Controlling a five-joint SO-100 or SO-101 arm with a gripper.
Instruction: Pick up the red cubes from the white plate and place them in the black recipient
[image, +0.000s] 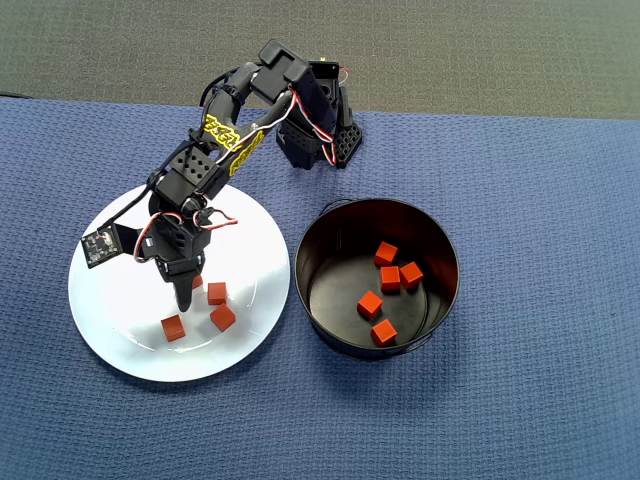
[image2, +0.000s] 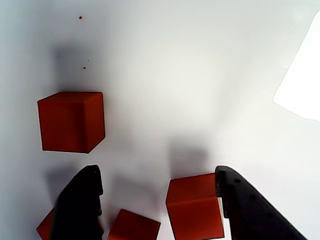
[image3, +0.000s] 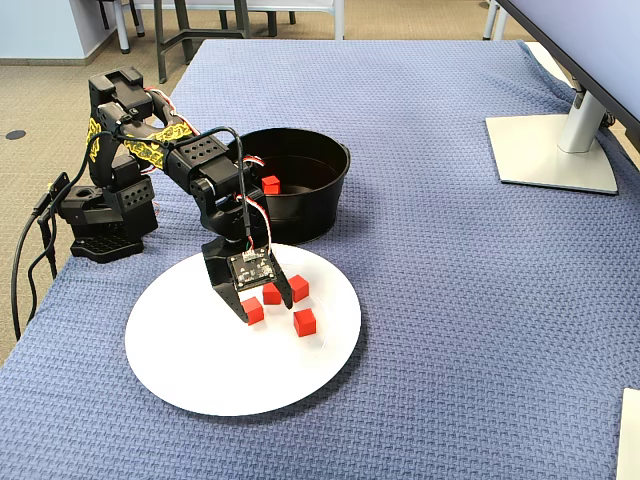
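Down low, end effector (image2: 155, 200) spread over red cubes (image2: 71, 121) on white plate (image: 110, 340), black recipient (image: 440, 300) alongside

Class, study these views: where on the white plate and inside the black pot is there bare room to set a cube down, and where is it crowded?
White plate: bare along its left and lower rim; crowded around the gripper and the red cubes. Black pot: left floor bare; its cubes cluster right of centre.

Glossy white plate (image: 250, 330) — matte cubes (image: 222, 318), seemingly woven cloth (image: 520, 400).
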